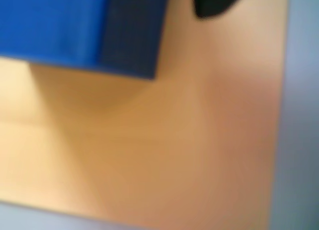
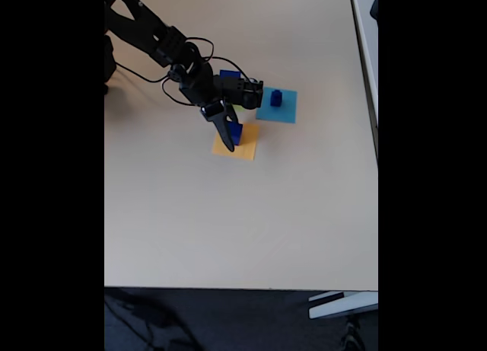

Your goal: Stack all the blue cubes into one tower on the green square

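Tool [image 2: 230, 138] is at a blue cube [image 2: 237, 133] (over orange-yellow square [image 2: 247, 149]).

Arm: black jointed arm [image 2: 156, 35], reaching from the fixed view's upper left, bent downward.
Gripper: black two-finger gripper [image 2: 230, 136], pointing down; jaw state unclear.

It looks like an office or lab: a plain pale tabletop [image 2: 228, 229] with a second desk [image 2: 367, 31] butted beside it, dark floor [image 2: 228, 320] below, black cables [image 2: 152, 73] trailing from a small robot arm [image 2: 152, 31].
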